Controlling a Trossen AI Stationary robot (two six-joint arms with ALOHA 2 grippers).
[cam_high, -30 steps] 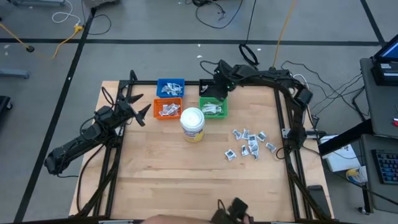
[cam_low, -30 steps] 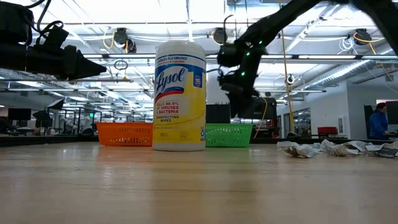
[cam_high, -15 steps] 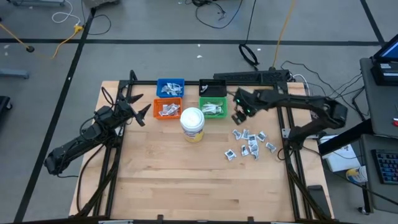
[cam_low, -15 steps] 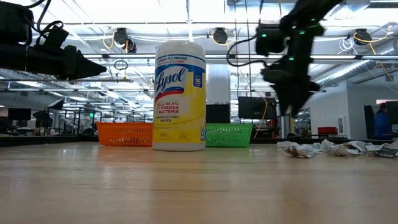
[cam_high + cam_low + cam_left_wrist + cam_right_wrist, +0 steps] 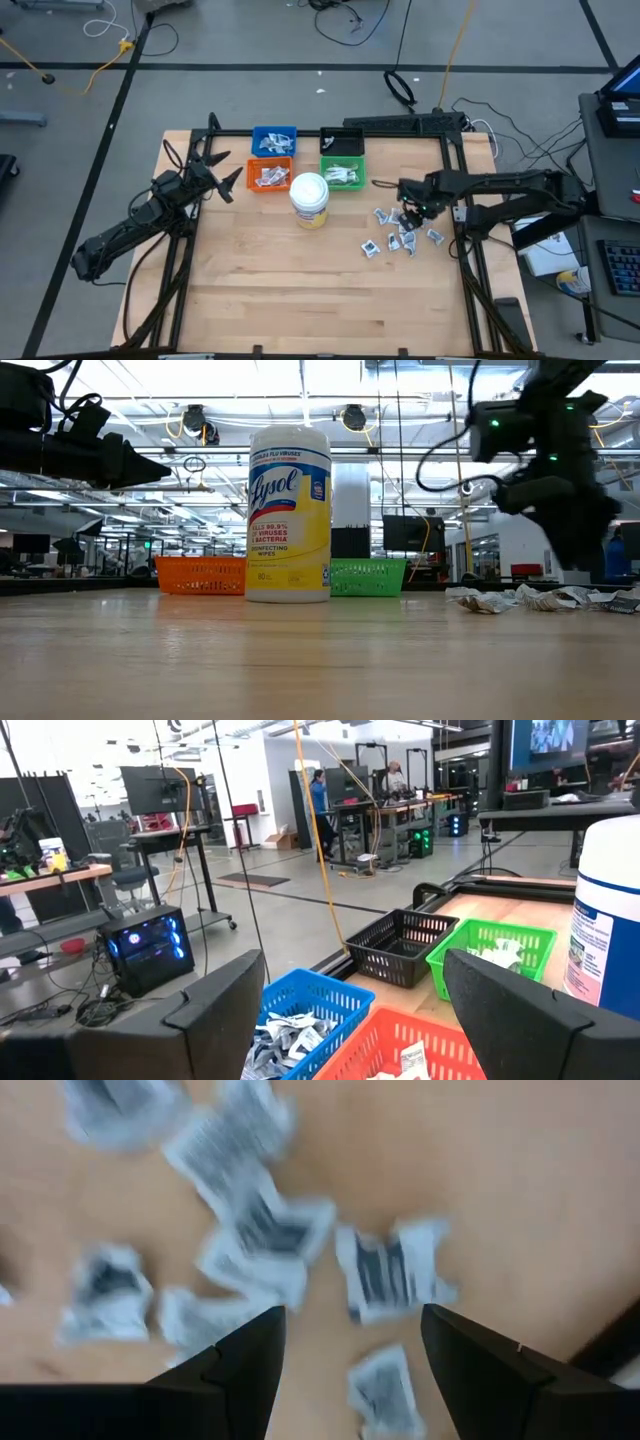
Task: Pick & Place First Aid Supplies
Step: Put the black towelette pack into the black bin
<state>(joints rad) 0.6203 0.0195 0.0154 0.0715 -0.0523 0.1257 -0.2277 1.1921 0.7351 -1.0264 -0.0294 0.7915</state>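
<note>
pale matt wooden table (image 5: 260, 280), crinkled paper packets (image 5: 402, 232), glossy plastic jar (image 5: 309, 198), plastic mesh bins (image 5: 271, 175)

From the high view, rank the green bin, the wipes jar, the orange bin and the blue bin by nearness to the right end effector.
Right end effector is open above the loose packets.
1. Green bin, toward the table's far edge.
2. Wipes jar, mid-table.
3. Orange bin, beyond the jar.
4. Blue bin, behind the orange bin.
</note>
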